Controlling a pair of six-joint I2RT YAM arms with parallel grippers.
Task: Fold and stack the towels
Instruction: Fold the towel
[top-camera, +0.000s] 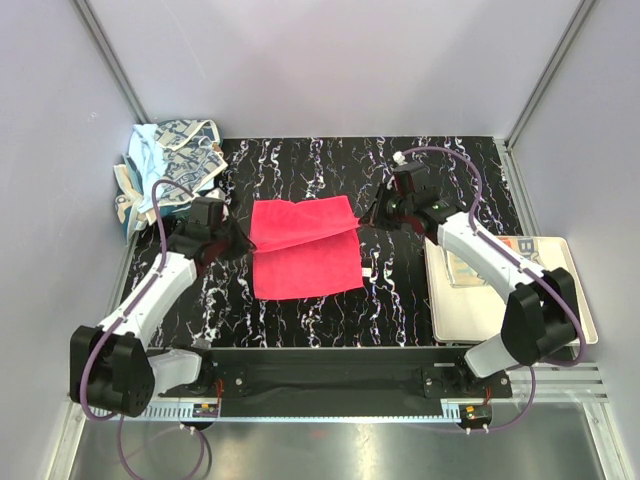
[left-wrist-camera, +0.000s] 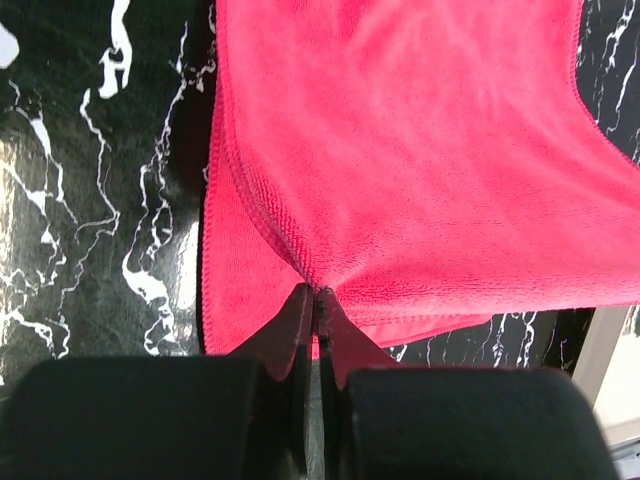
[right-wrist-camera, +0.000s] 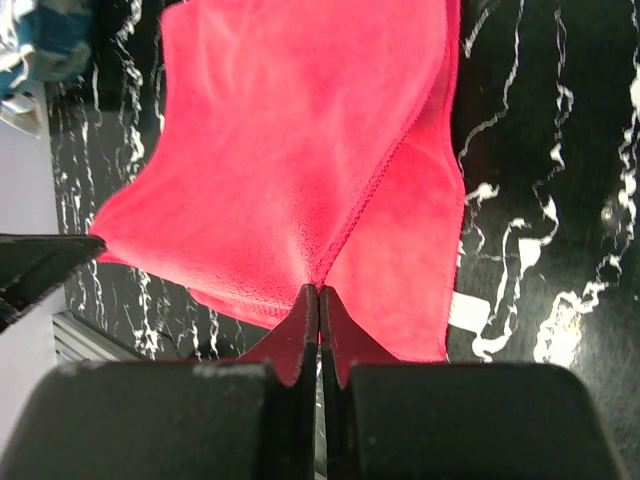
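Observation:
A bright pink-red towel lies in the middle of the black marbled table, its far part lifted and folded over the near part. My left gripper is shut on its left edge, and my right gripper is shut on its right edge. The left wrist view shows the pink-red towel pinched between the shut jaws of the left gripper. The right wrist view shows the pink-red towel pinched by the right gripper. A heap of other towels, light blue and pale grey with a dark-blue pattern, sits at the far left.
A flat cream tray stands at the right under the right arm, holding a folded cloth with coloured letters. Grey walls enclose the table at the left, back and right. A black rail runs along the near edge.

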